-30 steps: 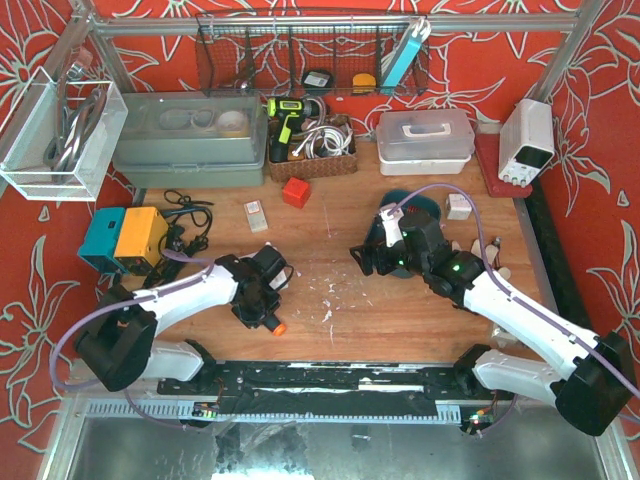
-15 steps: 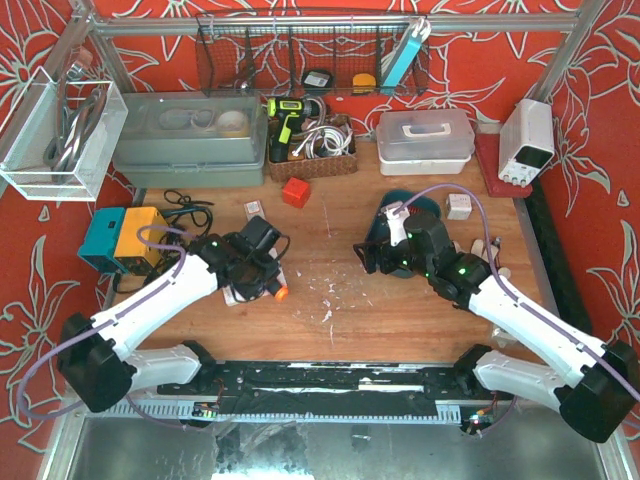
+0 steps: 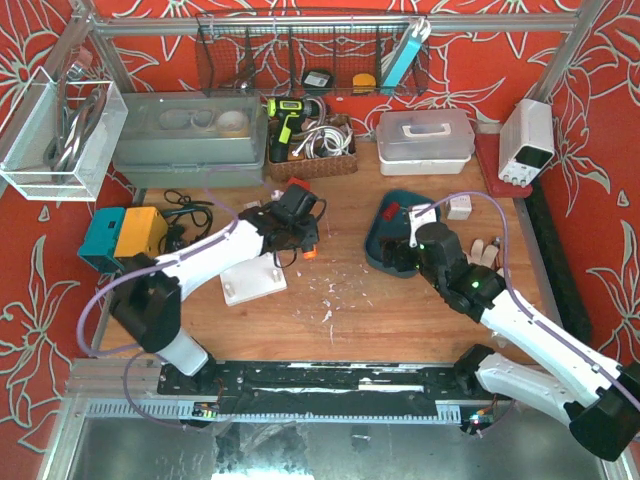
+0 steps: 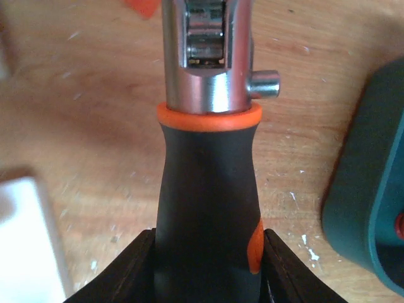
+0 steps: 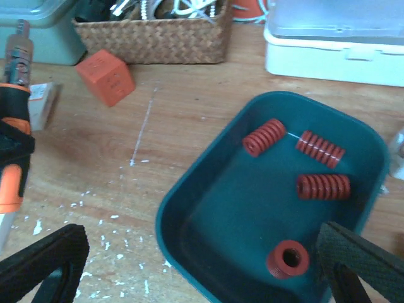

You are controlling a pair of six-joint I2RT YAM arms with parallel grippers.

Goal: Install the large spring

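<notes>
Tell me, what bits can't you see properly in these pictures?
- Left wrist view: the tip of the tool is cut off by the top edge; the white block is blurred.
- Top view: the right arm covers much of the teal tray, hiding all but one of the springs.
- Right wrist view: the upright spring faces the camera, so its length is unclear.
</notes>
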